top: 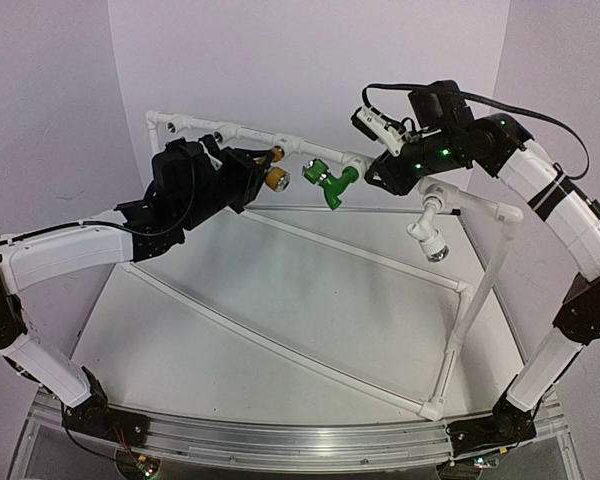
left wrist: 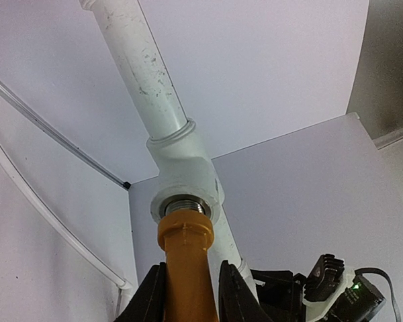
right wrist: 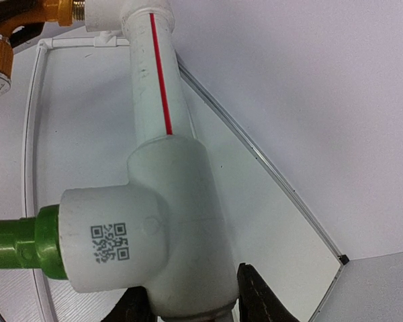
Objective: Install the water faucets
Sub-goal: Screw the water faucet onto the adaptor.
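"How did those taps look to handle, from where you stood?"

"Light, I'd have said. They were small, hard plastic, stiff, with metal threaded ends. They looked smooth enough to slip, and I reckoned the threads would cross if one went in crooked. The body behind the collar seemed the sensible place to pinch, clear of the threads."

"Was that where the left gripper (left wrist: 188,285) had it?"

"Yes. Its fingers were clamped on the yellow-orange faucet (left wrist: 187,258), one on each side, just below the collar. The threaded end sat in the mouth of the socket fitting (left wrist: 188,171), at twelve o'clock from the fingers. How deep it had gone I couldn't tell."

"And the other?"

"The green faucet (top: 330,185) was up by the far rail (top: 195,128) of the pipe frame, at three o'clock from the orange one seen from overhead. Its stem ran into the side of a white tee (right wrist: 161,228). The right gripper (right wrist: 191,305) wasn't on the tap at all. Its fingers were drawn in narrow around that tee, one on each side, bracing it, I judged."

"What did they look like?"

"The orange one had an amber body, a ribbed knob and a brass-coloured end. The other was bright green all over, with one limb pointing to six o'clock and a silvery tip at nine."
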`<state>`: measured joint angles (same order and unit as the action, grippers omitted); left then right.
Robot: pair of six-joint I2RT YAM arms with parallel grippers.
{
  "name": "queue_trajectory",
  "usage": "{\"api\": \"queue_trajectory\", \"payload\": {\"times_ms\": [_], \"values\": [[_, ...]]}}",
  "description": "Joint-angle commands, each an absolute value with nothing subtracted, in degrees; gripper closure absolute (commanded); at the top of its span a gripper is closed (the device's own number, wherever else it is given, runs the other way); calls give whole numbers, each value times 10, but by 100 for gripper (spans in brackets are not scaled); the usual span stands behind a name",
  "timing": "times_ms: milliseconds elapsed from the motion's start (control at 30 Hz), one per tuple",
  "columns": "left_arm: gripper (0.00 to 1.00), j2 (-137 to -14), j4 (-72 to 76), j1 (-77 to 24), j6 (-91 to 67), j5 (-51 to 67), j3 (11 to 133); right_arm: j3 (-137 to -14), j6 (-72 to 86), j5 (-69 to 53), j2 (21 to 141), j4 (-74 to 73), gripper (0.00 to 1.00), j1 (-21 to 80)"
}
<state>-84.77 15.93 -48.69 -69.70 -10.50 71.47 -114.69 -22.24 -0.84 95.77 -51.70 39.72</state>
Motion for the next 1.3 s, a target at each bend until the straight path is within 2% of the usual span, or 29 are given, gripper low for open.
{"api": "queue_trajectory", "payload": {"times_ms": [0,1267], "values": [[100,-865,212,-487,-657,-42,776,-1104,-47,-97,1011,-517,100,421],[100,-878,97,-487,-500,-8,836,-1100,-48,-105,1018,-517,100,423]]}}
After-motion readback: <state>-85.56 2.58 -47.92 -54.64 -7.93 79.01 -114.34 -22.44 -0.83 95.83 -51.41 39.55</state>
